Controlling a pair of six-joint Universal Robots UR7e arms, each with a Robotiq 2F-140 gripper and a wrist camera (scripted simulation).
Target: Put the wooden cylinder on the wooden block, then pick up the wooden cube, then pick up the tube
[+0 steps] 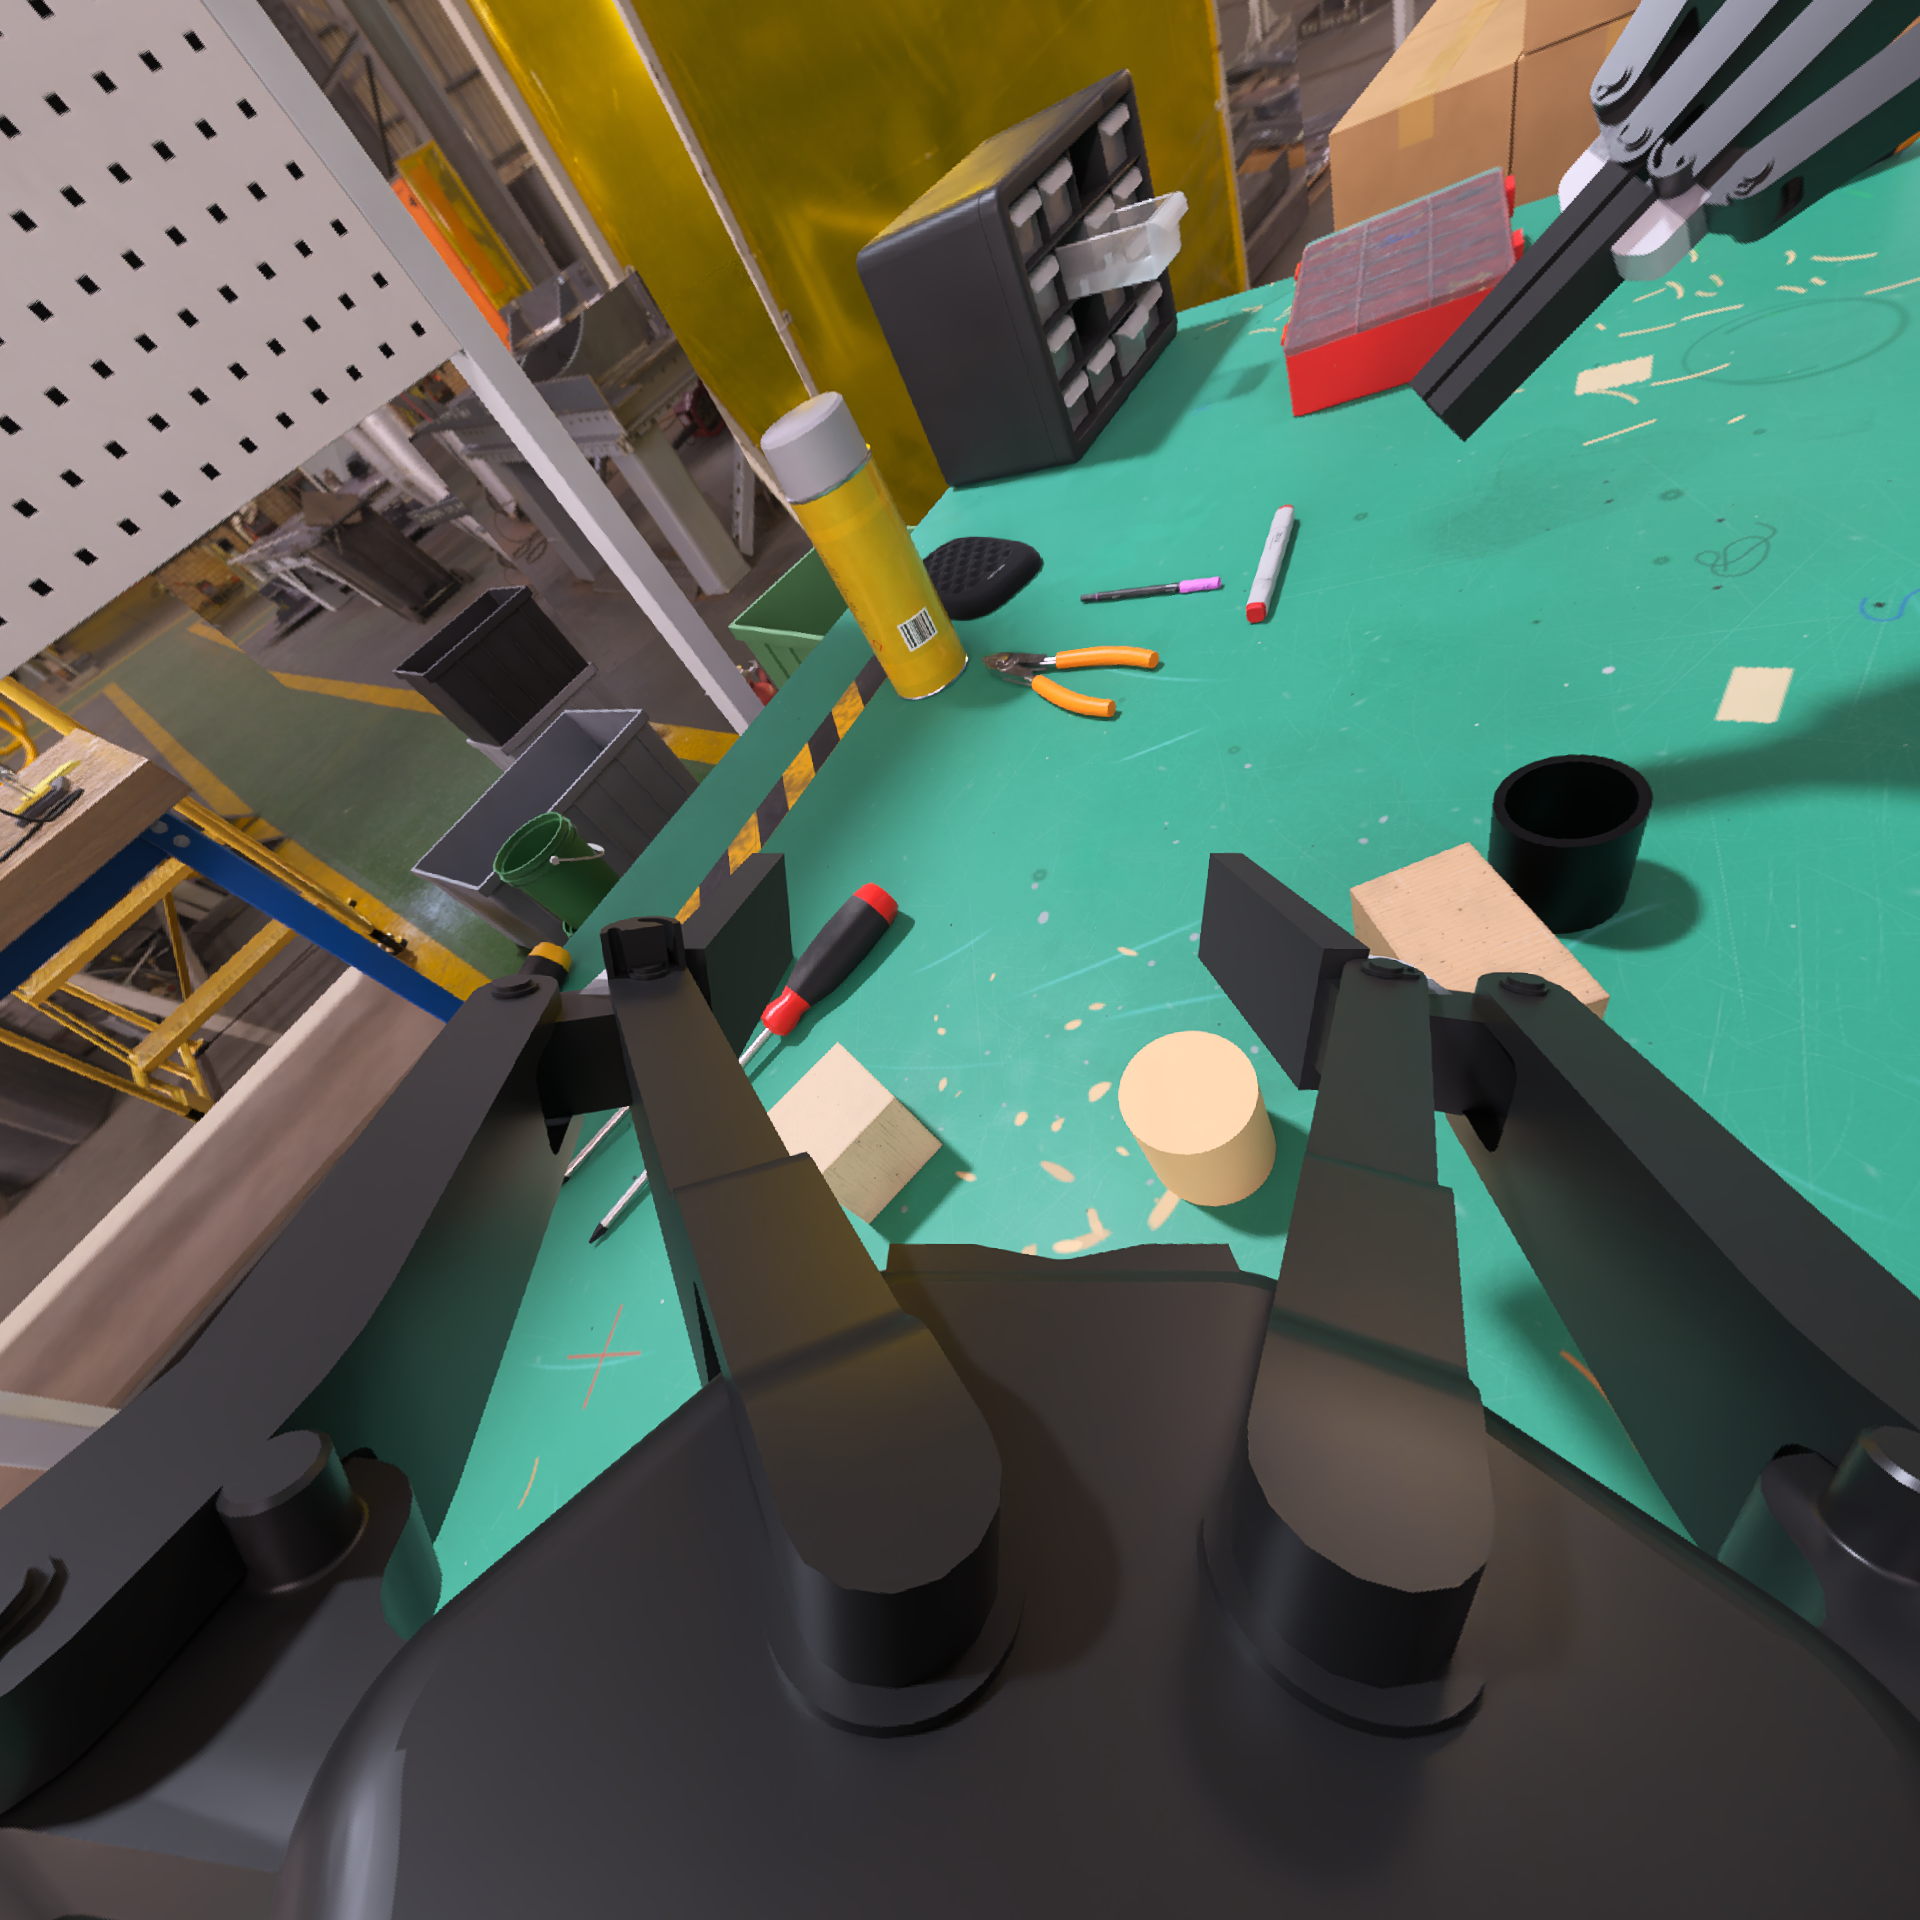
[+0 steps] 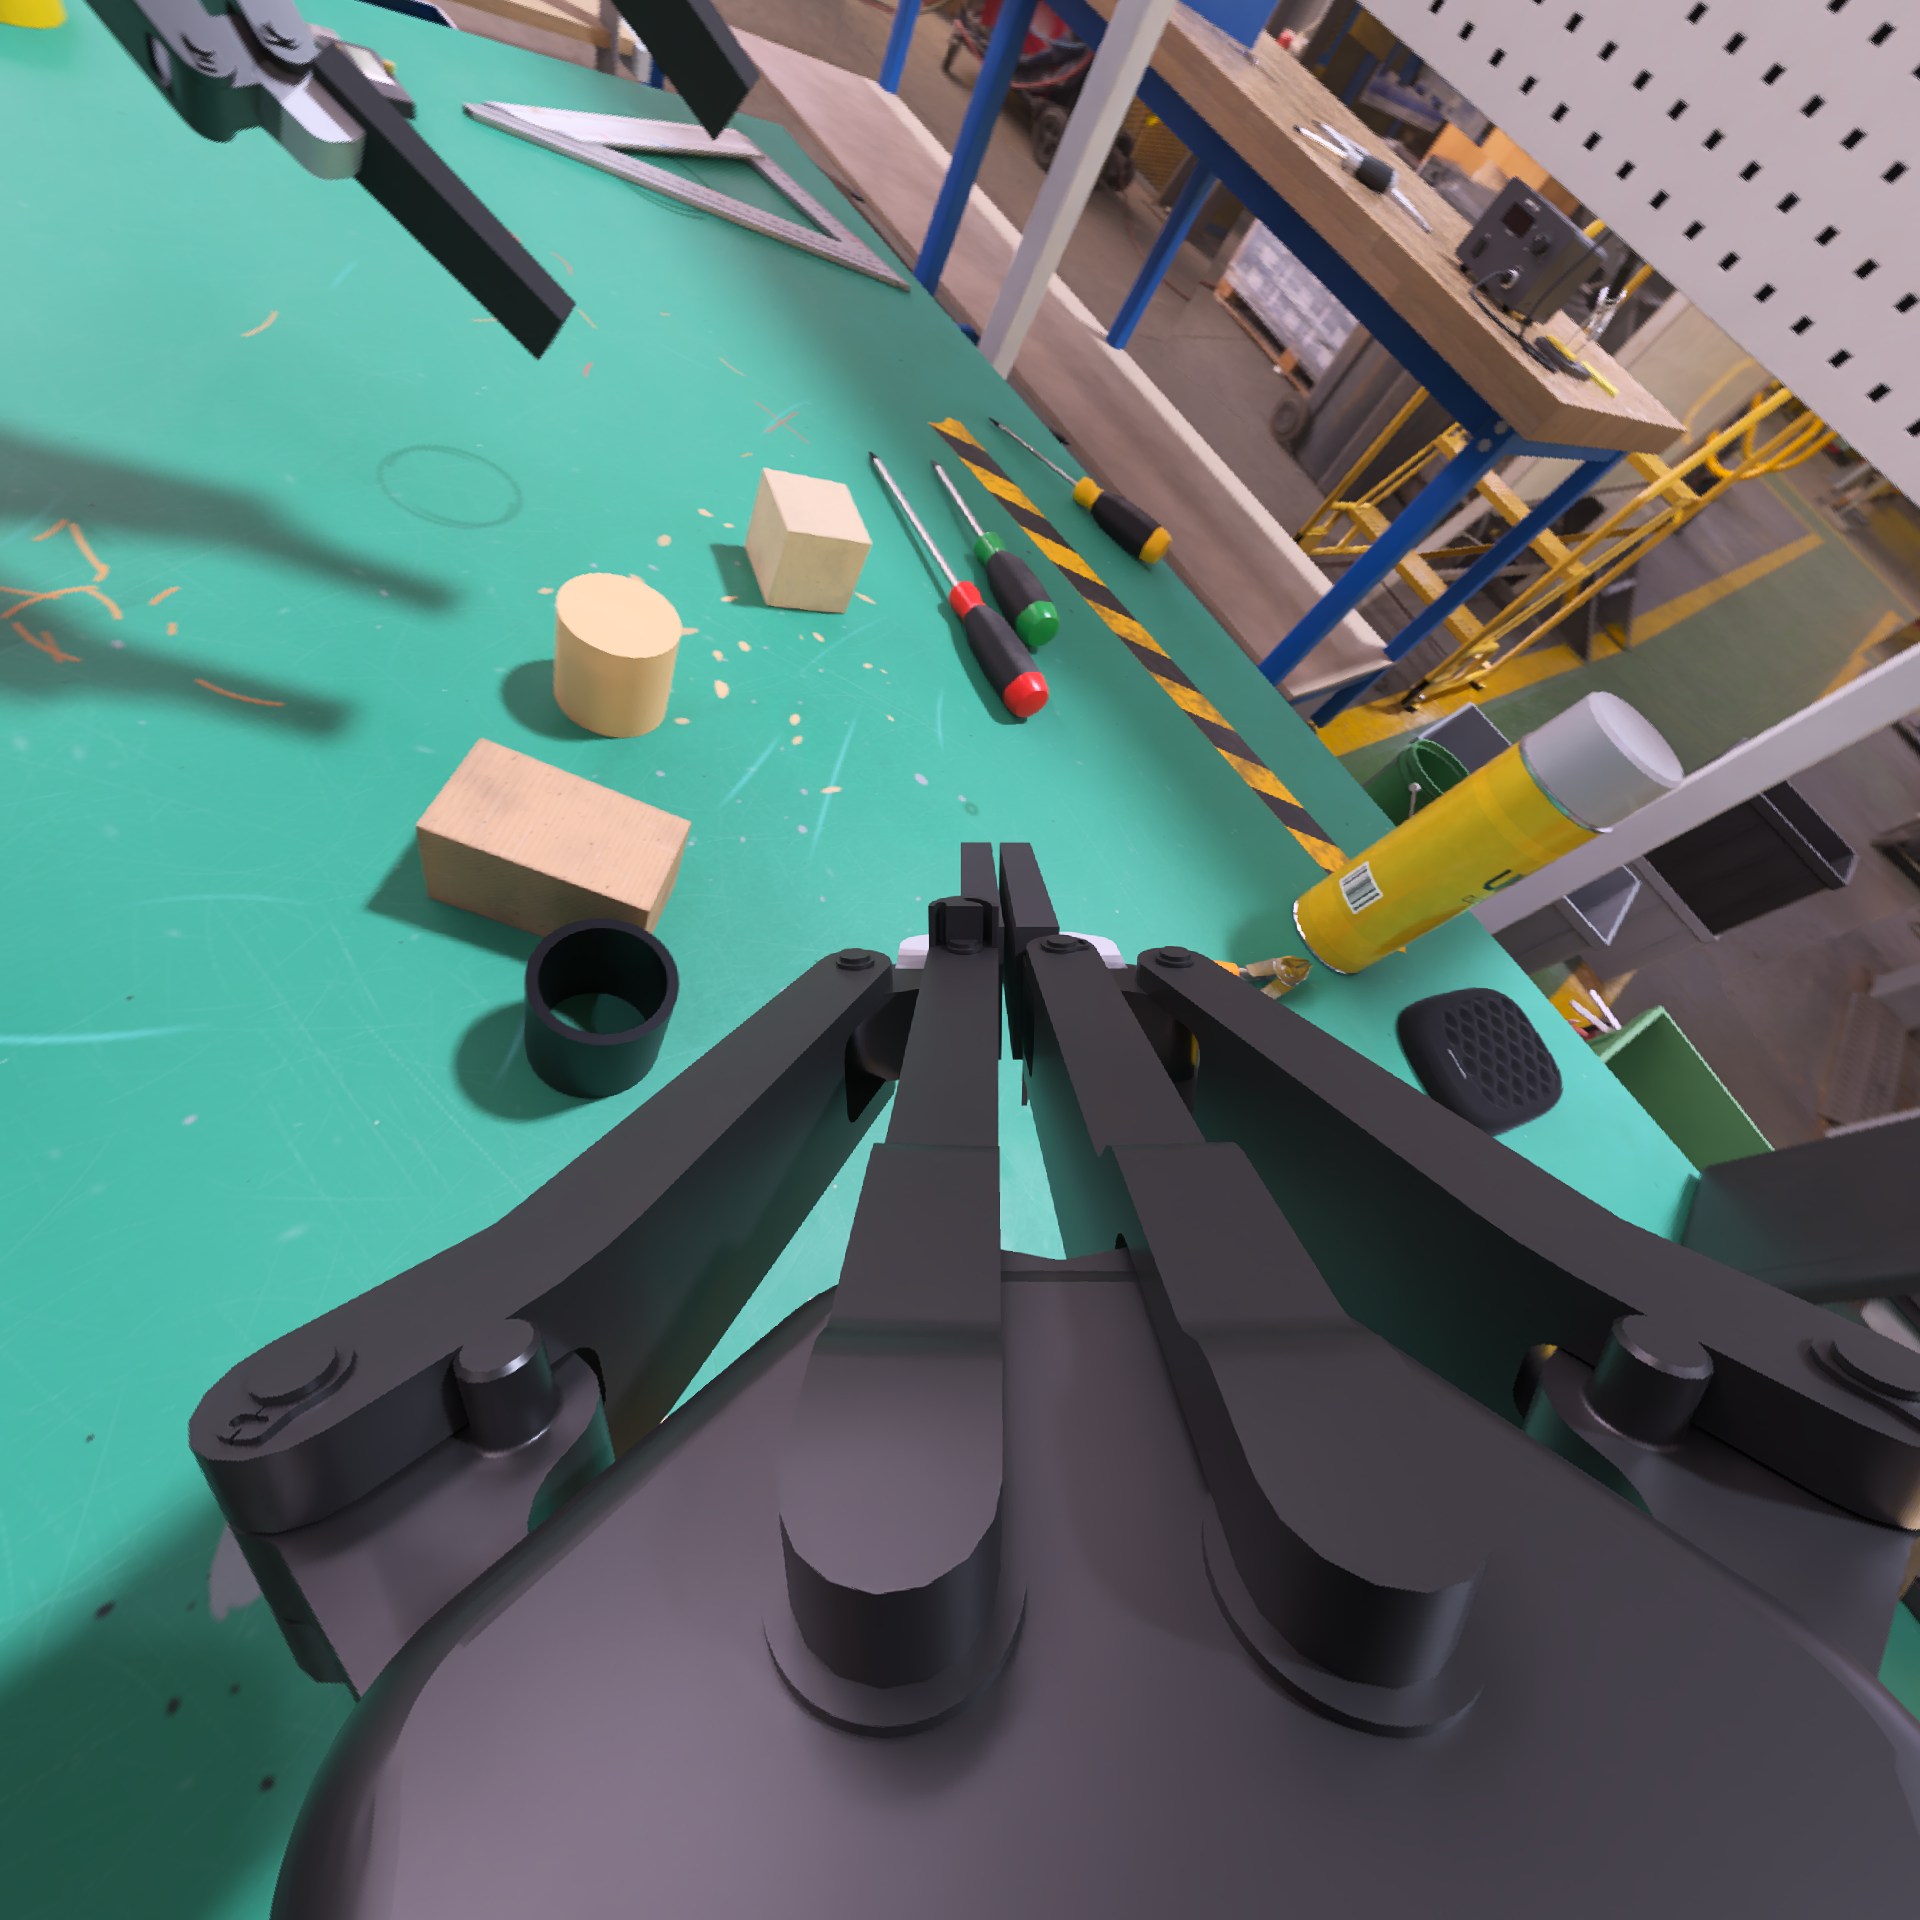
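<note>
The wooden cylinder (image 1: 1197, 1117) stands upright on the green table, also in the right wrist view (image 2: 615, 655). The wooden block (image 1: 1475, 925) (image 2: 551, 836) lies flat beside it. The wooden cube (image 1: 857, 1130) (image 2: 807, 540) sits apart, near the screwdrivers. The black tube (image 1: 1569, 836) (image 2: 601, 1006) stands upright, next to the block. My left gripper (image 1: 992, 914) is open and empty, above the table, with the cylinder below between its fingers. My right gripper (image 2: 1006, 868) is shut and empty, above bare table; it also shows far off in the left wrist view (image 1: 1455, 400).
A yellow spray can (image 1: 868, 551) (image 2: 1475, 831), orange pliers (image 1: 1081, 675), markers (image 1: 1270, 561), a black drawer cabinet (image 1: 1018, 281) and a red organiser box (image 1: 1392, 301) stand on the far side. Screwdrivers (image 2: 997, 582) lie by the striped table edge (image 2: 1122, 623). A metal square (image 2: 686, 177) lies beyond.
</note>
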